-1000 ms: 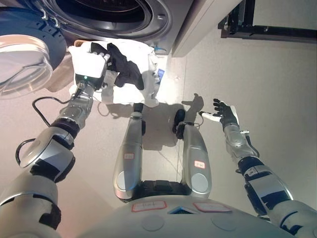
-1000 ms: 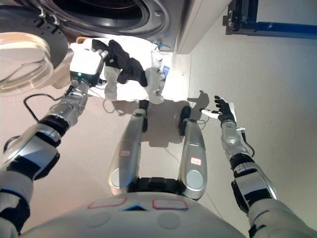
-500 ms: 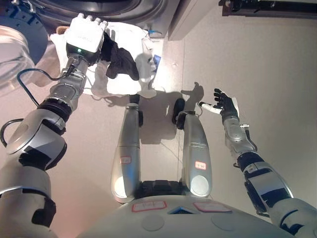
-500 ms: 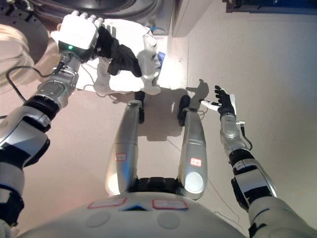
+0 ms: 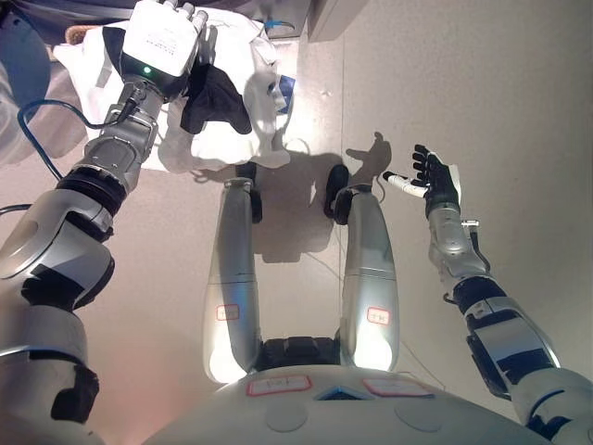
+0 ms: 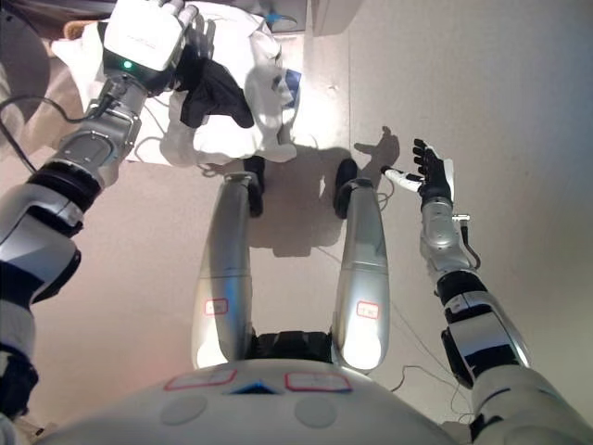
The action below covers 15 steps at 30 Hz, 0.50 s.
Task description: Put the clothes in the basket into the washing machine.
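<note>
**Robot lifted dark garment above laundry pile**

The robot's left hand [image 5: 190, 37] was raised at the upper left of the view, its fingers [image 6: 197, 26] curled round a black garment [image 5: 218, 100] that hung down in a crumpled bunch from the grip. The garment dangled over a heap of white clothes [image 5: 255, 83] in a basket on the pale floor [image 5: 482, 83], with a small blue item [image 5: 286, 85] showing at the heap's right edge. The white cloth lay in a basket, since a brown rim showed at the heap's upper left edge. At the top edge, part of a grey cabinet corner [image 5: 326, 14] stood just beyond the heap; a clear, rounded door [image 5: 23, 102] of the washing machine showed only as a pale shape at the far left, and the drum opening was out of view.

The right hand [image 5: 437, 178] hung well apart to the right, over bare floor, its fingers straight and spread wide, holding nothing.
</note>
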Available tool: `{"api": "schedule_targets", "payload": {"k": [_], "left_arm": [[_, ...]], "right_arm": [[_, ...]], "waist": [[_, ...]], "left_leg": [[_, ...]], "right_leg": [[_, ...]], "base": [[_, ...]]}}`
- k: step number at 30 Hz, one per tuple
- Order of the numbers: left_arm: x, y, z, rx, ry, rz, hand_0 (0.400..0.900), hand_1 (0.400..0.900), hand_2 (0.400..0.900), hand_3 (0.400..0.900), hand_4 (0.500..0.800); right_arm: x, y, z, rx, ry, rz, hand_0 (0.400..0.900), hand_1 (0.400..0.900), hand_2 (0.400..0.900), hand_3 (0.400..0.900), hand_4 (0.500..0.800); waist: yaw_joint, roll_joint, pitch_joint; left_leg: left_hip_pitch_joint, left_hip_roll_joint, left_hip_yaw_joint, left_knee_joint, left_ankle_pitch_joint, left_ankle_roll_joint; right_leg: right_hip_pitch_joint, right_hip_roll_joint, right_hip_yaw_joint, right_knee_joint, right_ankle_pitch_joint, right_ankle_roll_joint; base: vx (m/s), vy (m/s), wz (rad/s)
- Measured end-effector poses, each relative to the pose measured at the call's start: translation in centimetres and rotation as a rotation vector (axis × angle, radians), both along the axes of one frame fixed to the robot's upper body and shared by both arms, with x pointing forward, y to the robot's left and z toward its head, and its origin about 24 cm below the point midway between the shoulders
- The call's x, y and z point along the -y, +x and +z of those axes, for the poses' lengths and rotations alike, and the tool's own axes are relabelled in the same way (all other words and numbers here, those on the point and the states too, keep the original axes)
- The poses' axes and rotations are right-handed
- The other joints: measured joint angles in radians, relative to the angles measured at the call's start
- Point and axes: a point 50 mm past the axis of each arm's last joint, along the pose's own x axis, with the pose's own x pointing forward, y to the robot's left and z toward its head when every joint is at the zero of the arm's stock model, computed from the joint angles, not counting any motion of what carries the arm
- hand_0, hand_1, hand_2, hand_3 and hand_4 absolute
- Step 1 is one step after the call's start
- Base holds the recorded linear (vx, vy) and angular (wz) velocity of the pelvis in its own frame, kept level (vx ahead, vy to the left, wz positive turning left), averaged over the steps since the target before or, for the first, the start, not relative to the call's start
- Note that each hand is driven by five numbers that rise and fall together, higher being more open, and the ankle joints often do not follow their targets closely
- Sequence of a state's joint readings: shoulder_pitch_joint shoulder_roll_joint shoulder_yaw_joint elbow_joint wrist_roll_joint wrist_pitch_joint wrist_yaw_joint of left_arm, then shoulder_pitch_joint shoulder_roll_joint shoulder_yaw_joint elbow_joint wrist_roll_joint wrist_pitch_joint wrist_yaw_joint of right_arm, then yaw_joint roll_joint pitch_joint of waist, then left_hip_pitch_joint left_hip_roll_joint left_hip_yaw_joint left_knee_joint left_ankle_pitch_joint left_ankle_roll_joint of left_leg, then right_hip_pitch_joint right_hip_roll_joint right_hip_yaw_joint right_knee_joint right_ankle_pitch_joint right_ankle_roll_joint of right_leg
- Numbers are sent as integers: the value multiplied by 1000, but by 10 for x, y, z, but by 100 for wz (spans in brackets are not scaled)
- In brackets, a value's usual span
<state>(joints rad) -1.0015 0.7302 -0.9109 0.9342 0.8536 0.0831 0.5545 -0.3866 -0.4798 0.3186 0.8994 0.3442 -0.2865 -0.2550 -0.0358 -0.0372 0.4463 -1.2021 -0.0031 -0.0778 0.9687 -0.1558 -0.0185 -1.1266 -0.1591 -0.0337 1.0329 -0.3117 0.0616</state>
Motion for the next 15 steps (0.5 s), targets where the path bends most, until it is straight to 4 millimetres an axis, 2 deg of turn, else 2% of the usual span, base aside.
{"api": "schedule_targets", "payload": {"k": [4,10,15], "left_arm": [[4,1,-1,-17,15,-22,900,900,900,900,800],[3,0,-1,-39,-66,-39,900,900,900,900,800],[-2,-2,-2,-106,-95,-48,900,900,900,900,800]], "right_arm": [[4,1,3,10,13,-16,900,900,900,900,800],[4,4,7,28,13,-12,900,900,900,900,800],[2,7,11,41,15,1,900,900,900,900,800]], "waist": [[-2,0,0],[-6,-2,-1],[-20,-2,-1]], "left_leg": [[-43,-2,7,44,-17,10],[-69,-2,18,62,-27,9],[-112,-1,23,94,-33,23]], "right_leg": [[-38,-2,5,35,-10,3],[-65,-4,18,48,-14,9],[-104,-4,23,70,-16,13]], "base": [[0,0,0],[1,2,-1],[7,19,-5]]}}
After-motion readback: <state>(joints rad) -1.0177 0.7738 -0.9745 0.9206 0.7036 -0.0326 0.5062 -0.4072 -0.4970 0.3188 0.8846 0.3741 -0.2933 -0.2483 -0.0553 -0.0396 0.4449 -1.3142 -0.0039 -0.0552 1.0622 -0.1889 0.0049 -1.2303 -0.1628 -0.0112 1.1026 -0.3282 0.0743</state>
